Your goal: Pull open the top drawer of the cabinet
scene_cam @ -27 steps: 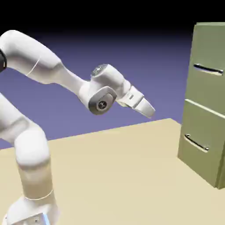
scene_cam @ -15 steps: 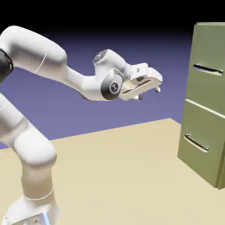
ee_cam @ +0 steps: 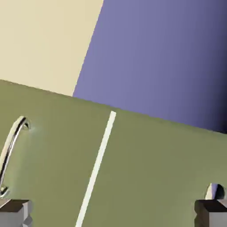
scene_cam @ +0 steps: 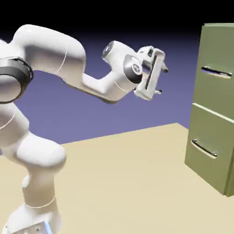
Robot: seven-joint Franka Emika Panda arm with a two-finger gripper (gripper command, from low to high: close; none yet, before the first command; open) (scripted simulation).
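Exterior view: fingers (scene_cam: 162, 81) facing cabinet (scene_cam: 214, 73).

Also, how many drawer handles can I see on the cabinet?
2: the upper handle on the top drawer, the lower handle on the bottom drawer. No others show.

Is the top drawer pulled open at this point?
No, the top drawer sits flush in the cabinet.
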